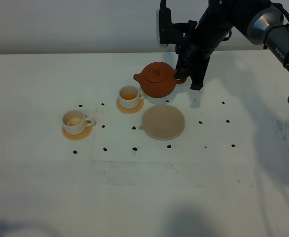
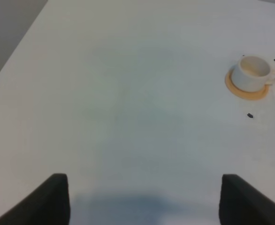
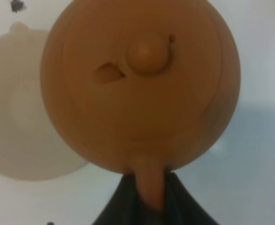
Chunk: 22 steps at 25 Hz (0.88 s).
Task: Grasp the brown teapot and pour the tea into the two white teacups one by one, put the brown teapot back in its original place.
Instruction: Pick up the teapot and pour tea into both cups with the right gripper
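Observation:
The brown teapot (image 1: pixel 157 79) is off the pale beige trivet (image 1: pixel 163 122), just behind it, level, with its spout pointing left. My right gripper (image 1: pixel 185 75) is shut on its loop handle. In the right wrist view the teapot (image 3: pixel 142 84) fills the frame from above, the handle sits between my dark fingers (image 3: pixel 123 204), and the trivet (image 3: pixel 15 117) lies bare beside it. One white teacup (image 1: pixel 129 96) stands on its coaster just front-left of the spout; the other (image 1: pixel 75 121) is further left. My left gripper (image 2: pixel 142 201) is open and empty, with that cup (image 2: pixel 252 74) far off.
Small black marks (image 1: pixel 134 148) dot the white table (image 1: pixel 134 197) around the cups and trivet. The right arm (image 1: pixel 263 24) reaches in from the upper right. The table's far left edge (image 2: pixel 15 42) shows in the left wrist view.

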Each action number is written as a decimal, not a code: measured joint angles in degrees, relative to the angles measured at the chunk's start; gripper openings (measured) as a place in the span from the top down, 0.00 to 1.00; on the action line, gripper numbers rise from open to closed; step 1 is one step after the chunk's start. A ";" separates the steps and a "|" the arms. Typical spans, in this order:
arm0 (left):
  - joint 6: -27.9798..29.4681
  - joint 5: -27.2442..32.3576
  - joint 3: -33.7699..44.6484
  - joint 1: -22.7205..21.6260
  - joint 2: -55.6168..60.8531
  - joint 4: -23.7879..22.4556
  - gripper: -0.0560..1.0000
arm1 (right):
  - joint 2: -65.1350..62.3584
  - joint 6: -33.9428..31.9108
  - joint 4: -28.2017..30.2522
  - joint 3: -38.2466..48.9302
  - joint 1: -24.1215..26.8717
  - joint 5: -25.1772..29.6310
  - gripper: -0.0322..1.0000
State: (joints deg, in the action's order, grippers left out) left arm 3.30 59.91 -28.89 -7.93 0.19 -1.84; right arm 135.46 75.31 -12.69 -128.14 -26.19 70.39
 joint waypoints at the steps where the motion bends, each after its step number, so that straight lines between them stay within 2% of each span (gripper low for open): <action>1: 0.00 0.00 0.00 0.00 0.00 0.00 0.32 | 0.00 0.00 -0.12 0.00 -0.06 0.00 0.88; 11: 0.00 0.00 0.00 0.00 0.00 0.00 0.32 | 0.00 -0.34 -1.13 0.00 -0.40 0.00 0.88; 22: 0.00 0.00 0.00 0.00 0.00 0.00 0.32 | -1.54 -5.17 -1.08 -0.59 -0.40 0.06 0.88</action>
State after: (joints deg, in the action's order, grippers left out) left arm 3.30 59.91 -28.89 -7.93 0.19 -1.84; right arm 133.91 70.14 -13.77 -128.73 -26.59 70.45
